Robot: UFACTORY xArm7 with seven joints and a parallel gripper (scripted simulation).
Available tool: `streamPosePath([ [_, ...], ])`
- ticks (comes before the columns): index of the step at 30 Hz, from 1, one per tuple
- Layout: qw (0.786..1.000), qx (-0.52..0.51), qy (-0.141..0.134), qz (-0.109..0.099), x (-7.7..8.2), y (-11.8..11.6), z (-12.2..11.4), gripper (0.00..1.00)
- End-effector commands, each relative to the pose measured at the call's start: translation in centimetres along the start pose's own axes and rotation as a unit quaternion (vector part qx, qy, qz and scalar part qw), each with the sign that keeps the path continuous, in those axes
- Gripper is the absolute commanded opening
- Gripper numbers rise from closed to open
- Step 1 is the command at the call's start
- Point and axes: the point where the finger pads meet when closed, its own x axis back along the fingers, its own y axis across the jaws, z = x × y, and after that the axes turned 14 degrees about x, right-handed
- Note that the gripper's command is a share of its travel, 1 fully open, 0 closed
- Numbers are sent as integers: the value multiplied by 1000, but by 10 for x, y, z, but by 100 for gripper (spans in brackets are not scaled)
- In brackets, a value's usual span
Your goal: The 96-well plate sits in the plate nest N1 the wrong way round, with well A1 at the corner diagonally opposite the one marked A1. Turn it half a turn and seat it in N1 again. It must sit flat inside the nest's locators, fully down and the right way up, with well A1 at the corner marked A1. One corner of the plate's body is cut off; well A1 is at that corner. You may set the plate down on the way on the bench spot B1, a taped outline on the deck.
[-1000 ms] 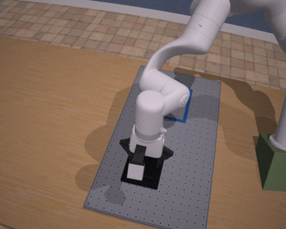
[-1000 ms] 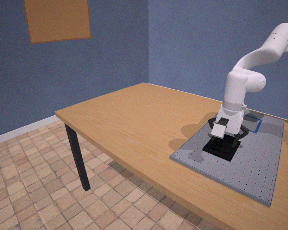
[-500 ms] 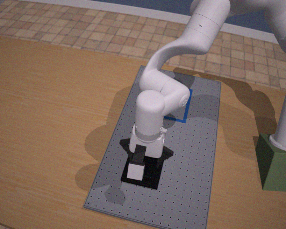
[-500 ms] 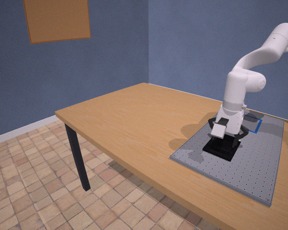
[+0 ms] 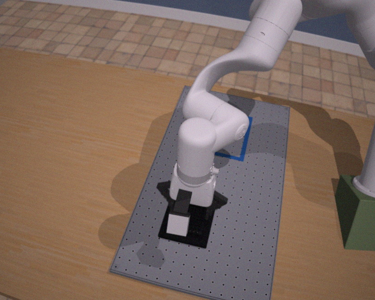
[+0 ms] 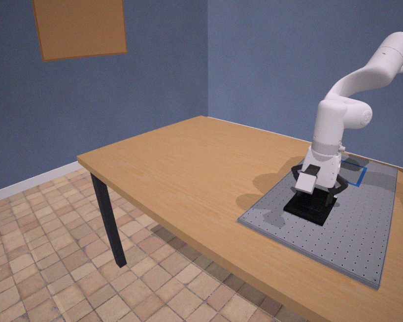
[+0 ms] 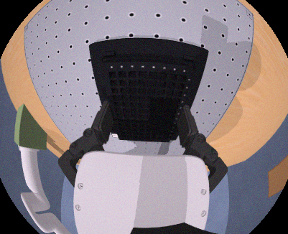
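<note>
The black 96-well plate (image 7: 147,97) sits in the black nest N1 (image 5: 186,236) on the grey perforated deck (image 5: 233,209). In the wrist view my gripper (image 7: 146,110) stands straight over the plate, its two dark fingers pressed against the plate's long sides. It is shut on the plate. In the exterior view the gripper (image 6: 318,194) is low over the nest (image 6: 308,213) and the plate looks level with it. I cannot make out the cut corner or the A1 mark; the arm hides much of the plate in the overhead view.
The blue taped outline B1 (image 5: 237,145) lies on the deck behind the nest, partly under the arm's elbow; it also shows in the exterior view (image 6: 355,173). The arm's green base block (image 5: 363,216) stands right of the deck.
</note>
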Motion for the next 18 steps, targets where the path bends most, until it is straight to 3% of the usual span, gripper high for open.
streamPosePath([
  [1, 1000, 0, 1, -3, 4, 2, 1, 0],
  [18, 1000, 0, 1, -3, 14, 2, 1, 0],
])
